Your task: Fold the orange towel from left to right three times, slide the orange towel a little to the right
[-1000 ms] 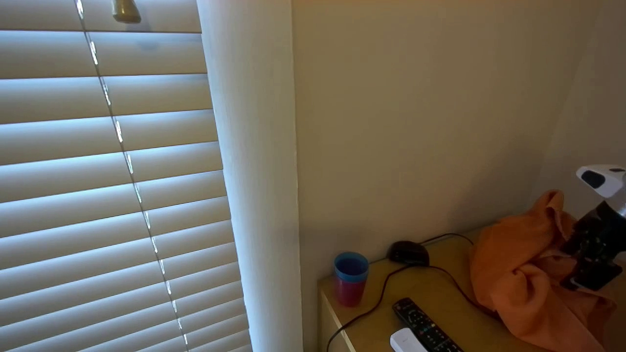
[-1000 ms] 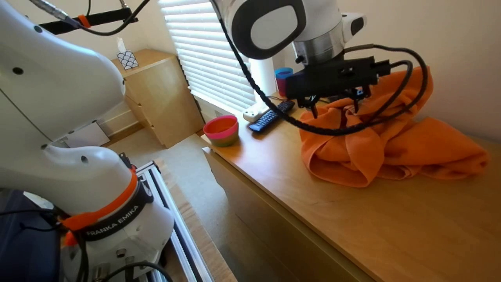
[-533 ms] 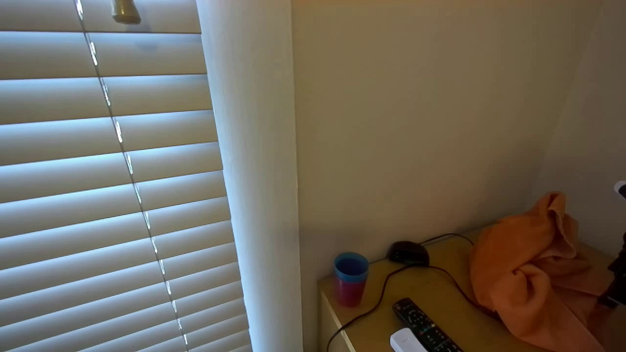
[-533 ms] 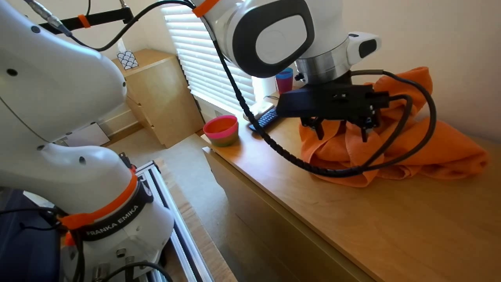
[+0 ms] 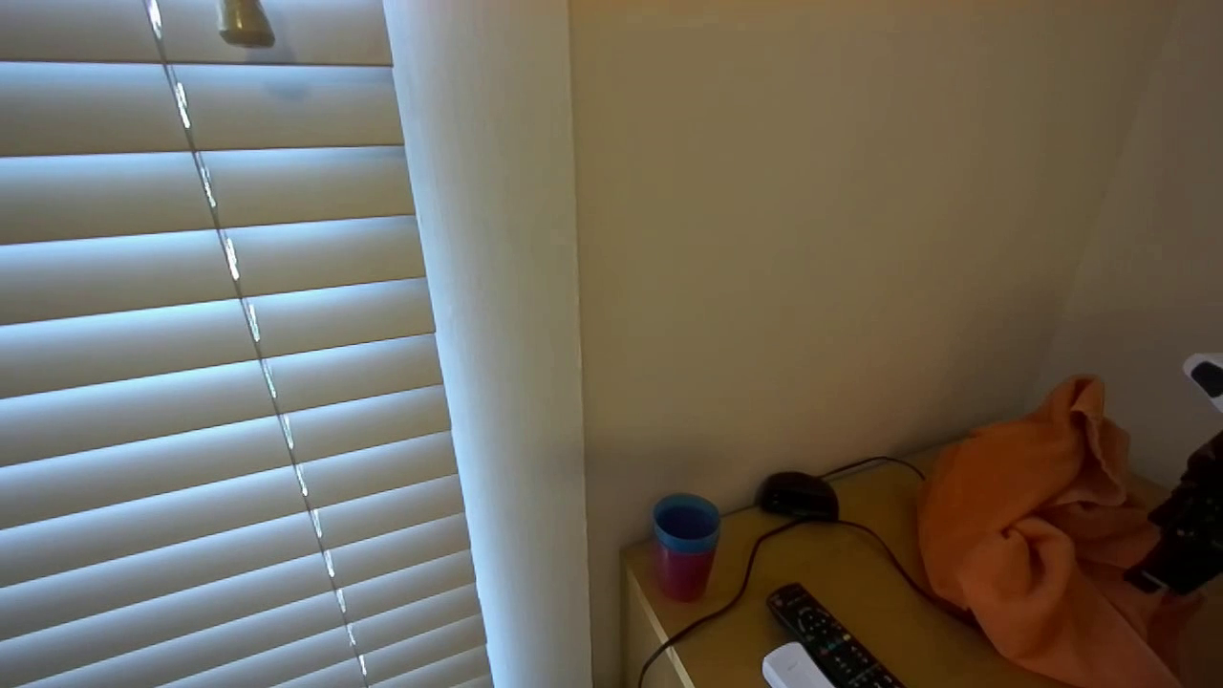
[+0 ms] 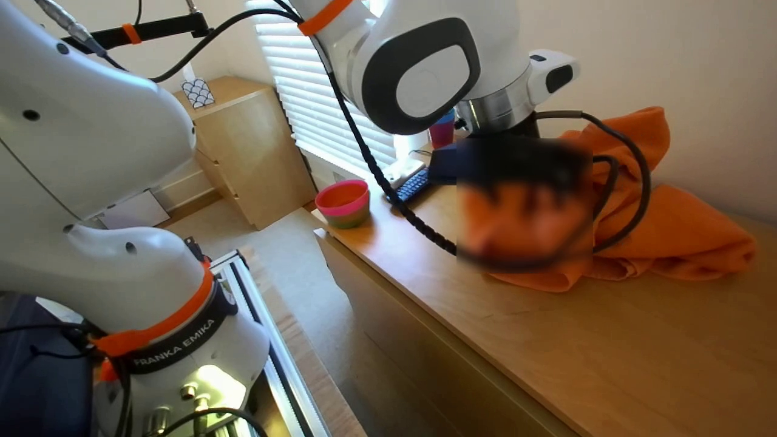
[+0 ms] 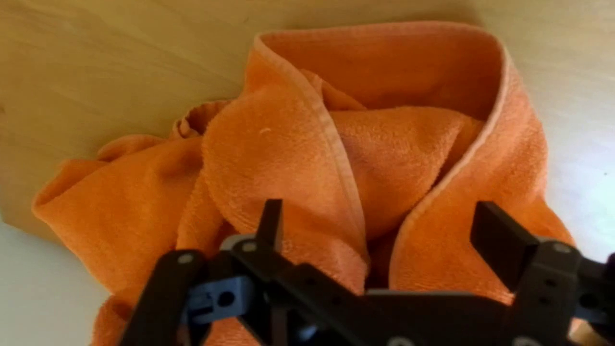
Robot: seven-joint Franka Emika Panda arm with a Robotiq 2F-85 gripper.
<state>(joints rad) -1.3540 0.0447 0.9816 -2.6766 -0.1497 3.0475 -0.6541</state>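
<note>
The orange towel lies crumpled on the wooden dresser top, with one part standing up in a peak near the wall. It shows in both exterior views [image 5: 1013, 545] [image 6: 698, 237]. In the wrist view the towel [image 7: 298, 149] fills the middle, with a hemmed edge making an open loop at the top. My gripper [image 7: 383, 214] is open, its two fingers wide apart over the towel with folds between them. Whether the fingertips touch the cloth I cannot tell. In an exterior view the gripper [image 6: 525, 203] is blurred over the towel's near part; elsewhere it [image 5: 1161, 573] is partly cut off.
The dresser top [image 6: 607, 340] holds a pink and green bowl [image 6: 343, 204] near its front edge. A black remote [image 5: 829, 633], a white device [image 5: 795, 665], a blue and pink cup [image 5: 686, 547] and a black mouse-like object with a cable [image 5: 798, 495] stand near the wall.
My gripper has come down and away from the wall over the towel, then shifted slightly back. It stays open. The towel has not visibly moved.
</note>
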